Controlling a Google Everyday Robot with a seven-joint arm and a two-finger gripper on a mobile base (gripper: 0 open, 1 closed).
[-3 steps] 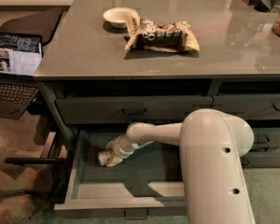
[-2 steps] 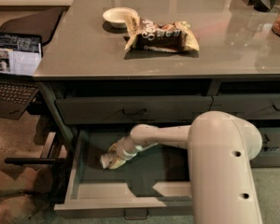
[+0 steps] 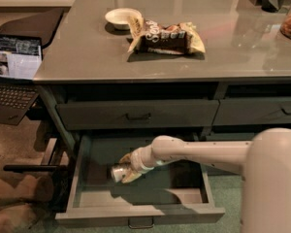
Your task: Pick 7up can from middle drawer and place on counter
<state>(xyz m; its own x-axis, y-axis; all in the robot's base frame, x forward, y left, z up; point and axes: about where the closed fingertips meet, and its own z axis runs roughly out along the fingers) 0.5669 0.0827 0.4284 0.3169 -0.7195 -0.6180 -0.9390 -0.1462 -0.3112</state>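
My pincer (image 3: 125, 169) is down in the wide, dark grey-green middle drawer (image 3: 140, 213).
I see it clamped around the small pale green-and-white 7up can (image 3: 117, 173), silver end facing left, in the pulled-out drawer's left half, below the glossy grey-taupe counter (image 3: 87, 52).

7up can (image 3: 117, 173) lies sideways in the open middle drawer (image 3: 136, 213), gripper (image 3: 123, 169) clasping it.
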